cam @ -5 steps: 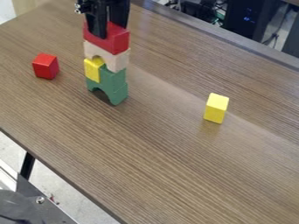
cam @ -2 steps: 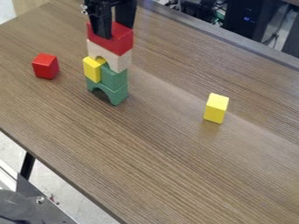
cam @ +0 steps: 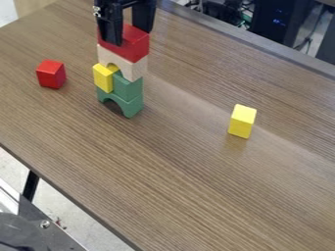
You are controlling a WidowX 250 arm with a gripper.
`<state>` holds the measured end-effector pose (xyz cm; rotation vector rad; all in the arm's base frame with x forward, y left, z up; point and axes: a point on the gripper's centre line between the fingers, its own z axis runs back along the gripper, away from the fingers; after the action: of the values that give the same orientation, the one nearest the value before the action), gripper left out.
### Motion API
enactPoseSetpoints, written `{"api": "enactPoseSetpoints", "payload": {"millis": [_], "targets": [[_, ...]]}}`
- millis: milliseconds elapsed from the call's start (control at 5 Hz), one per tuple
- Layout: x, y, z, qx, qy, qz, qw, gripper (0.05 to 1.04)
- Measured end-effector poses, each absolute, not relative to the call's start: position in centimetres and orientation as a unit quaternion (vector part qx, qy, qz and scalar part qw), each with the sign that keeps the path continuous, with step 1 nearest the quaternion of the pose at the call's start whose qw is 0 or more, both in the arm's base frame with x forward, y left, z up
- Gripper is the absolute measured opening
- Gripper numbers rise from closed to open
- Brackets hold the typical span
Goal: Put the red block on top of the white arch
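Observation:
The gripper (cam: 128, 34) is at the top left with its two fingers spread apart, down around the upper part of the red block (cam: 131, 47). Beneath that block, the white arch (cam: 135, 70) carries it. The arch in turn sits over a yellow block (cam: 103, 78) and a green block (cam: 128, 88), with a green arch (cam: 132, 105) at the tower's base. The stack is upright, its upper pieces offset a little to the right.
Left of the tower is a small red cube (cam: 51, 74). A yellow block (cam: 243, 121) stands right of centre on the wooden table (cam: 196, 181). The table's far edge crosses the upper right, with dark equipment behind it.
The red block and white arch shifted slightly right on the tower, and the yellow block under them tilted or shifted a little. The gripper moved slightly right and its fingers spread wider.

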<state>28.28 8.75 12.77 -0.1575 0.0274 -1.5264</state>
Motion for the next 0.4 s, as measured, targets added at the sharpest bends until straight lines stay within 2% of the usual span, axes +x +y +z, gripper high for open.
{"api": "enactPoseSetpoints", "payload": {"millis": [200,400], "targets": [[28.1,8.6,12.9,-0.072,0.020,-0.687,0.723,1.000],[28.0,8.5,15.5,-0.051,0.009,-0.688,0.724,1.000]]}}
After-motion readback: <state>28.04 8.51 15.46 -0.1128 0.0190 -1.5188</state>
